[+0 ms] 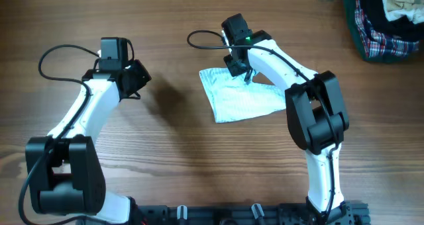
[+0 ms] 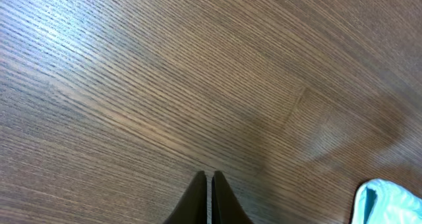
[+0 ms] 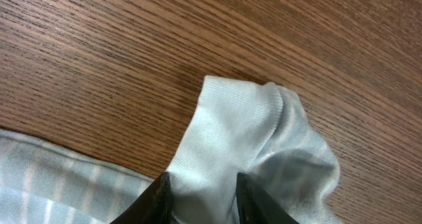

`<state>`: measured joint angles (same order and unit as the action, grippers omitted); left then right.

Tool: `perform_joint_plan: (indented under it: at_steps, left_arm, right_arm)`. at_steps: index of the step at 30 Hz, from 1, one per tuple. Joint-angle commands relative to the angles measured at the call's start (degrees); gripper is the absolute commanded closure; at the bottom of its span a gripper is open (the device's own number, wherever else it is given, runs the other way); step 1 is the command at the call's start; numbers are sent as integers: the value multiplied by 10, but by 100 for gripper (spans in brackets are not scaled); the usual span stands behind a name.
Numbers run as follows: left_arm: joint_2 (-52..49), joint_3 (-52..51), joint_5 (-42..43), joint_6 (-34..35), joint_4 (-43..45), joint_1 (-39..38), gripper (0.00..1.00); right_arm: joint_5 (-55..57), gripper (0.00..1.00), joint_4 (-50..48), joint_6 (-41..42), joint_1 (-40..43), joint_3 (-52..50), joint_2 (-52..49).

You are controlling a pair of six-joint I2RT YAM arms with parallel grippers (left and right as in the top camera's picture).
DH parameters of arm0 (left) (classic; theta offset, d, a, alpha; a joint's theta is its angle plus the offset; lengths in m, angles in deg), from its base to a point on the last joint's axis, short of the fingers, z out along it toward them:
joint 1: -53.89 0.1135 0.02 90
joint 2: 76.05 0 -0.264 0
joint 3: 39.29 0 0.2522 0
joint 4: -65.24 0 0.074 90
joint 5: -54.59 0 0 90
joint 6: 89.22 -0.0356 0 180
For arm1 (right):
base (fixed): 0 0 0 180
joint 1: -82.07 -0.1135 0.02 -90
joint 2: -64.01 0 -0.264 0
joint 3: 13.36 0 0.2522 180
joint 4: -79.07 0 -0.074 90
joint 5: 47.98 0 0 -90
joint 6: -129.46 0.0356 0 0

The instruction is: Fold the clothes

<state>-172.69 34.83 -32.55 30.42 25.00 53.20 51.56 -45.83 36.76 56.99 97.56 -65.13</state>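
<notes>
Right tool: jaws part way apart, with a bunched fold of the pale blue-and-white garment filling the gap between them; it is still closing on that fold, and the cloth rises off the desk into the jaws. In the overhead view the jaws are at the garment's far edge, near its middle. The garment lies just right of the desk's centre, mostly flat, its long axis running left to right with a slight tilt, the near-right corner partly hidden under the right arm. Left tool: jaws together, holding nothing, hanging over bare wood. The garment lies to its right, apart from it; only a corner shows at the lower right edge of the left wrist view. The right arm is therefore the nearer one. The fold would likely be drawn from the far edge toward the near edge, across the long axis. The heap of plaid clothes sits well apart at the far right.
</notes>
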Motion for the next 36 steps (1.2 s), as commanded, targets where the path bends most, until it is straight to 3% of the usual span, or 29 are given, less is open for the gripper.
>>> perform_joint_plan:
  at_steps: [1,5,16,28,30,36]
  left_arm:
    - [2,-5,3,-9,2,2,96]
    - [2,-5,3,-9,2,2,95]
    - [2,-5,3,-9,1,2,95]
    - [2,-5,3,-9,-1,2,95]
    - [2,-5,3,-9,-1,2,95]
    - [2,-5,3,-14,-1,2,96]
  right_arm:
    - [10,68,6,-3,0,-2,-20]
    - [10,96,3,-2,0,-2,-20]
    - [12,96,5,93,18,1,62]
    - [5,96,123,248,222,-1,87]
    - [-24,96,127,223,235,-1,86]
    - [-239,96,49,-13,238,-1,86]
